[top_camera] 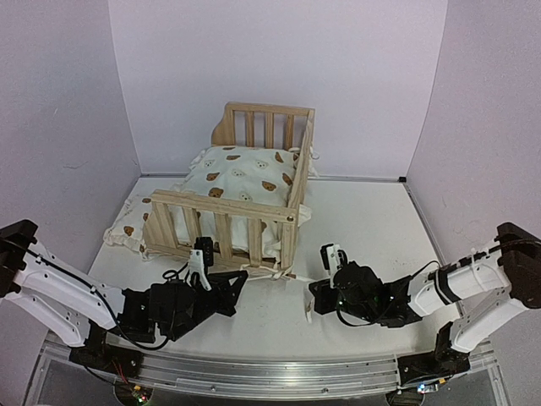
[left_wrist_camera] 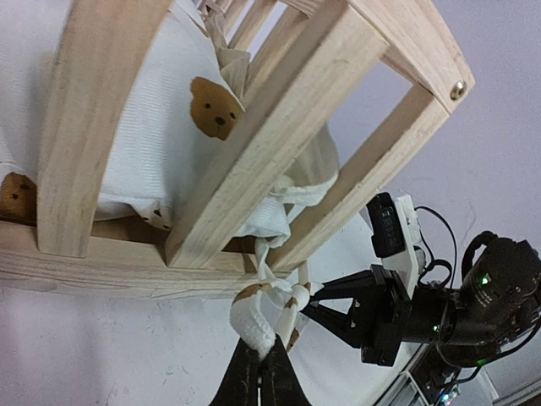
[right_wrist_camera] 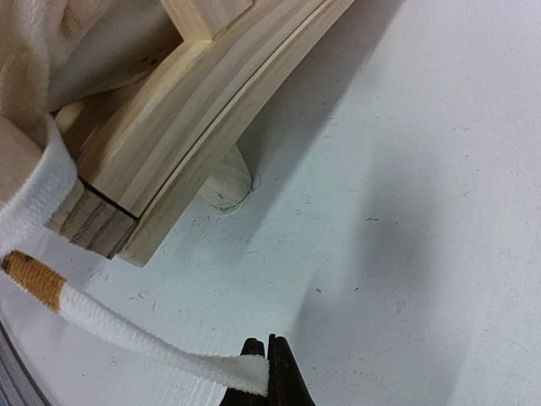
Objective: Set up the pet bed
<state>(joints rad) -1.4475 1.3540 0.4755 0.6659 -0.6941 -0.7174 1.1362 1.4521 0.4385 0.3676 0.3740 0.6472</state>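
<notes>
Cushion ties (right_wrist_camera: 127,326): limp cloth; I would pinch near the ends.
Left gripper (left_wrist_camera: 260,364): closed on knotted ties.
Right gripper (right_wrist_camera: 266,372): closed on one tie.
Frame (top_camera: 221,205): stiff pine.

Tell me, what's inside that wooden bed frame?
A cream bear-print cushion fills the frame, lying below the top of its rails. Its ties poke out front, pinched by the left pincer and right pincer. The frame's floor under the cushion is covered.

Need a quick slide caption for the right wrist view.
Right gripper pinches the end of a cream cushion tie that runs from the pine frame across the white table.
</notes>
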